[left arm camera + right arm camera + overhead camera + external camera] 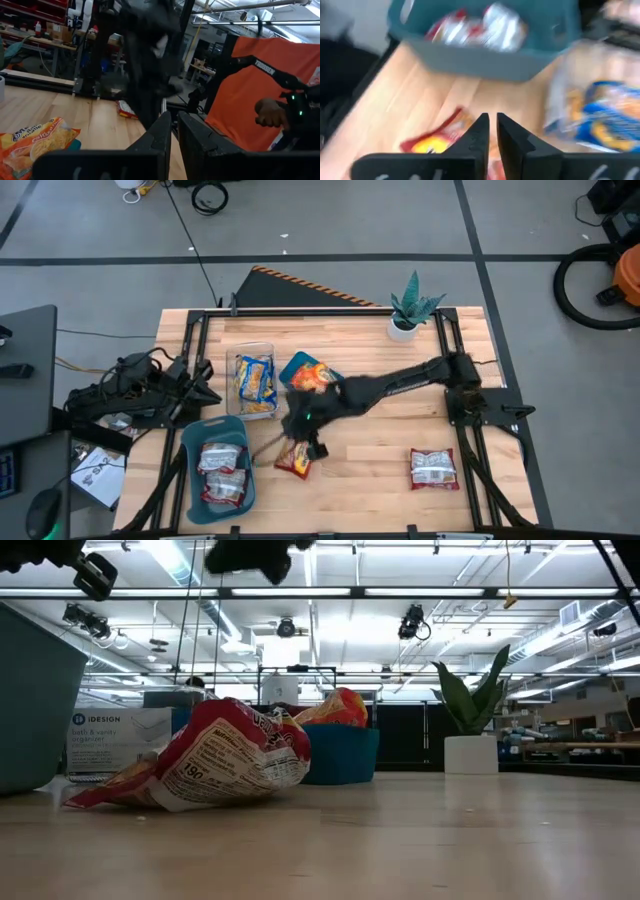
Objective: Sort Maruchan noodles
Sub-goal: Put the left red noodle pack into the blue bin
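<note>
A red noodle packet (293, 459) lies flat on the wood near the table's front; it also shows in the low view (210, 765). My right gripper (492, 120) hangs just above it (432, 141), slanting down, with only a slim gap between its fingers and nothing in it. The near-left teal bin (190, 480) holds red-and-silver packets (222, 472). A clear container (238, 360) holds yellow-and-blue packets (256, 381). An orange packet (311, 373) rests in a second teal bin (345, 755). Another red-and-silver packet (433, 467) lies at the right front. My left gripper (174, 117) waits, pulled back at the table's left edge.
A potted plant (410, 312) stands at the far right corner. Black frame rails (445, 350) run along the table's sides. Bare wood lies between the red packet and the red-and-silver packet at the right front.
</note>
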Robot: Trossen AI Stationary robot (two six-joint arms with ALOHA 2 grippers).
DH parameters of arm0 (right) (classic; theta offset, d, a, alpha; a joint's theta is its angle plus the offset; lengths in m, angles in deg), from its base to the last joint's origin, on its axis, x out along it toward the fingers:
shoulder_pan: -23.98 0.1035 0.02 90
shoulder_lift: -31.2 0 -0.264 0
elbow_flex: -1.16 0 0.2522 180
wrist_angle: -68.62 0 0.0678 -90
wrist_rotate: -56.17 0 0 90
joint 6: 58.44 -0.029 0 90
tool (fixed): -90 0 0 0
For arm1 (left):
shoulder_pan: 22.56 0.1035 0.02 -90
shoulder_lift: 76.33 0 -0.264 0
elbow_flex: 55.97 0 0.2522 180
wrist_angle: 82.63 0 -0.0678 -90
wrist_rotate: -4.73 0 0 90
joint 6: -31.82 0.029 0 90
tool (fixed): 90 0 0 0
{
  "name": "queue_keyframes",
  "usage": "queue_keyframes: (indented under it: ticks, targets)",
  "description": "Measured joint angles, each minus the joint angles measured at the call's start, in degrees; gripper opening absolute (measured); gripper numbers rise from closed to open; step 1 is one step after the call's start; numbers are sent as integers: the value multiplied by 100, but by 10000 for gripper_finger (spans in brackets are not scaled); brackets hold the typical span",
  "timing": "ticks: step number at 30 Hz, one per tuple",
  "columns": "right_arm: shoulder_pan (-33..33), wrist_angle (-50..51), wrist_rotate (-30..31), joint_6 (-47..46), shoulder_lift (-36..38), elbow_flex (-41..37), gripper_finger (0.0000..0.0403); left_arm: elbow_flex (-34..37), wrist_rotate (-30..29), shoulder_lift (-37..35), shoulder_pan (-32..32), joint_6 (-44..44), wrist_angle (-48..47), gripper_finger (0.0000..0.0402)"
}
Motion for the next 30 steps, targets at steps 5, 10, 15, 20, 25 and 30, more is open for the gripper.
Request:
queue_keyframes:
  ticks: [5, 10, 15, 20, 25, 30]
  targets:
    - [332, 649, 12, 332, -421, 0, 80, 0, -1, 0, 0, 7, 30, 37]
    - [711, 903, 515, 482, -600, 11, 143, 0, -52, 0, 0, 247, 140, 37]
    - [1069, 843, 1382, 923, -946, 4, 200, 0, -337, 0, 0, 673, 281, 37]
    - [1242, 735, 1812, 1259, -1205, 5, 223, 0, -846, 0, 2, 856, 286, 37]
    - [1250, 530, 2221, 1255, -1422, -2, 201, 0, -1012, 1, 2, 927, 314, 37]
    - [1257, 335, 2420, 1267, -1470, 2, 140, 0, -1135, 2, 7, 1071, 329, 37]
